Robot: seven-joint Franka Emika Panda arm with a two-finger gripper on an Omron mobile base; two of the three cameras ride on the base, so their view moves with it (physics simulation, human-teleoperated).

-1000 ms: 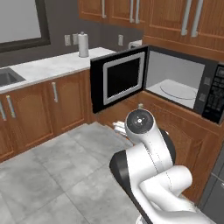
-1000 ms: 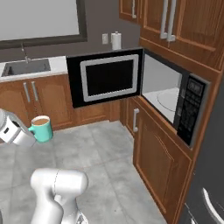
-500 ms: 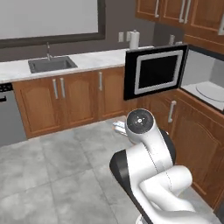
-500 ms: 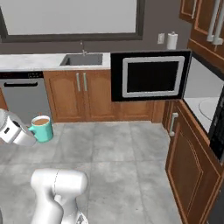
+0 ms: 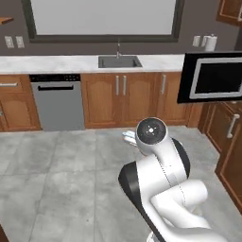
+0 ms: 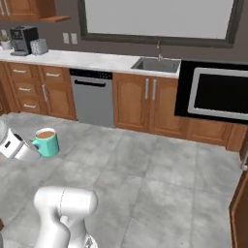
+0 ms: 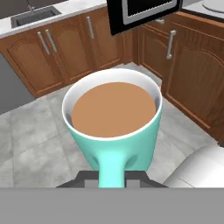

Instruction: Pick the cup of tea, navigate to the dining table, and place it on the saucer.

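Observation:
The cup of tea is a teal mug with a pale rim and brown liquid, held upright over the tiled floor. My gripper is shut on its handle, which points toward the hand. From the right base view the cup of tea hangs at the left, with the gripper on its handle side. In the left base view the arm's white body hides the cup. The dining table and the saucer are out of view.
A wall counter with a sink and a grey dishwasher runs across the back. The open black microwave door juts out on the right. A coffee machine stands at the far left. Wood cabinets line the right side.
The whole picture has shifted, so the base has turned: the microwave slid to the right edge, and the sink, dishwasher and window came into view. The cup stays in the gripper.

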